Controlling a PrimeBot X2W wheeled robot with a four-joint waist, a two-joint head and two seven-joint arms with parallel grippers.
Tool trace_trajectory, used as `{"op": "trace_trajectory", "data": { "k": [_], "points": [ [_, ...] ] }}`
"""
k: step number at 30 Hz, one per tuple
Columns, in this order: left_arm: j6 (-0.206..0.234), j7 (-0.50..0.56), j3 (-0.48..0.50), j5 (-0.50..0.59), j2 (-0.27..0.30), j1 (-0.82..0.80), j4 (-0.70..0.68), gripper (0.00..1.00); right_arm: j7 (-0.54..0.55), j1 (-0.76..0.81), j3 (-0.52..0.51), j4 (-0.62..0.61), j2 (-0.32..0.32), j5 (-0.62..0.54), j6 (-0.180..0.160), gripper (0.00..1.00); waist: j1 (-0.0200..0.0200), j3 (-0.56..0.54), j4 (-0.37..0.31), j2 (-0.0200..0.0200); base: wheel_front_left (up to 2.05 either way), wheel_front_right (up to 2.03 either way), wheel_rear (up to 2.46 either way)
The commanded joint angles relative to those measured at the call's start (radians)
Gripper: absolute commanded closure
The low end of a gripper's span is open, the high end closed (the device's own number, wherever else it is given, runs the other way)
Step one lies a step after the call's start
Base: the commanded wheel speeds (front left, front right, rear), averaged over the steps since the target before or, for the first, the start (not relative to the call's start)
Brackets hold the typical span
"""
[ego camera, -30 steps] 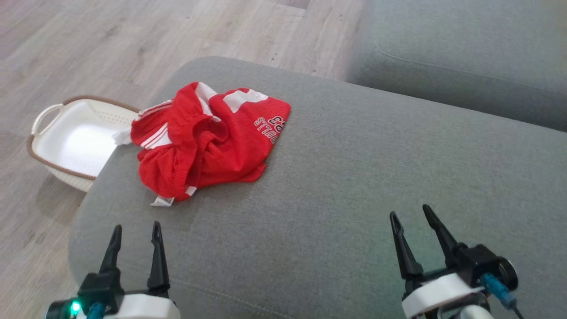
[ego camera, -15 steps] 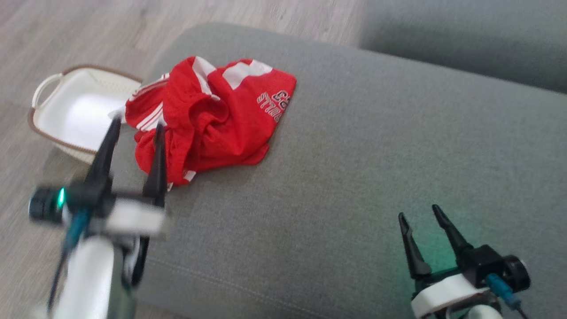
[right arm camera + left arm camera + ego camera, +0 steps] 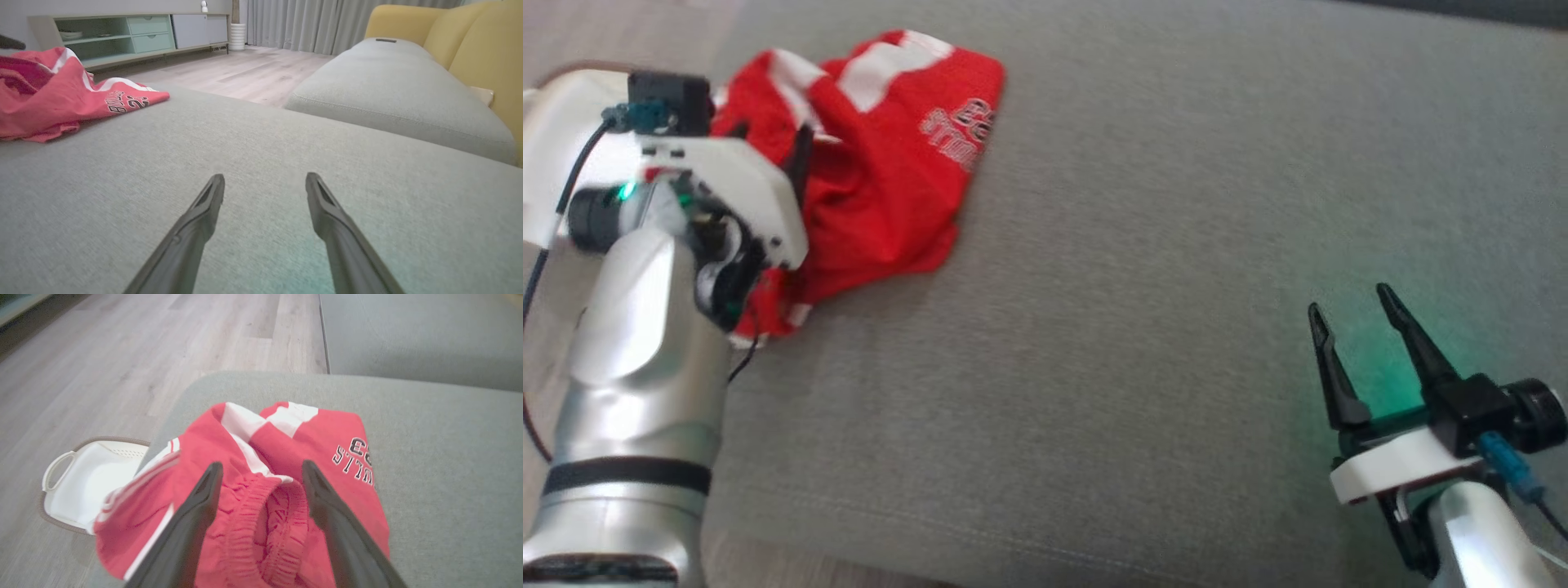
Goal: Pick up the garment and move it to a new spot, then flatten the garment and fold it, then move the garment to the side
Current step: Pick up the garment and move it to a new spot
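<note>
The left gripper (image 3: 261, 469) has swung forward over the crumpled red-and-white fabric shorts (image 3: 890, 163), fingers wide, framing the waistband (image 3: 261, 498), gripping nothing. The shorts lie at eleven o'clock on the grey fabric cushion (image 3: 1135, 327). The right gripper (image 3: 1347, 300), also wide, sits at four o'clock.

The left arm (image 3: 645, 327) hides the garment's (image 3: 890, 163) left part and most of the white basket (image 3: 543, 163)

1. Got a red garment (image 3: 890, 163) bunched up top left on the grey cushion (image 3: 1135, 286).
2. Seeing the left gripper (image 3: 769, 139) right over it, fingers apart.
3. Spotting the right gripper (image 3: 1347, 300) lower right, spread wide, well apart from the garment.
</note>
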Motion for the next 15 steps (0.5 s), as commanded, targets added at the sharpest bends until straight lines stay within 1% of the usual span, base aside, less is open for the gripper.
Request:
{"op": "trace_trajectory", "data": {
  "k": [1,3,5,8,10,11,12,15],
  "points": [
    [-0.003,0.004,0.026,-0.002,0.054,-0.038,-0.021,0.00,-0.011,-0.018,0.017,-0.034,-0.013,0.003,0.008,0.00,-0.0002,0.043,-0.045,0.0000,0.00,0.00,0.00],
    [-0.004,0.032,0.021,0.003,0.081,-0.065,0.052,0.00,-0.011,-0.024,0.009,-0.038,-0.016,0.005,0.008,0.00,-0.0002,0.063,-0.067,0.0000,0.00,0.00,0.00],
    [0.006,0.042,0.018,0.012,0.098,-0.081,0.107,0.00,-0.011,-0.026,0.002,-0.041,-0.019,0.006,0.008,0.00,-0.0002,0.079,-0.084,0.0000,0.00,0.00,0.00],
    [0.023,0.034,0.022,0.014,0.115,-0.097,0.168,0.00,-0.011,-0.030,-0.003,-0.047,-0.024,0.008,0.008,0.00,-0.0002,0.103,-0.101,0.0000,0.00,0.00,0.00],
    [0.039,0.024,0.007,0.034,0.126,-0.103,0.200,0.00,-0.011,-0.037,-0.005,-0.051,-0.026,0.009,0.008,0.00,-0.0002,0.117,-0.108,0.0000,0.00,0.00,0.00],
    [0.041,0.005,-0.002,0.045,0.133,-0.105,0.208,0.54,-0.011,-0.041,-0.005,-0.052,-0.026,0.009,0.008,0.00,-0.0002,0.122,-0.112,0.0000,0.00,0.00,0.00],
    [0.046,-0.054,-0.016,0.062,0.139,-0.111,0.214,1.00,-0.011,-0.046,-0.007,-0.053,-0.026,0.010,0.008,0.00,-0.0002,0.127,-0.115,0.0000,0.00,0.00,0.00],
    [0.047,-0.160,-0.036,0.082,0.141,-0.128,0.196,1.00,-0.011,-0.046,-0.012,-0.050,-0.020,0.010,0.008,0.00,-0.0002,0.119,-0.111,0.0000,0.00,0.00,0.00]
  ]
}}
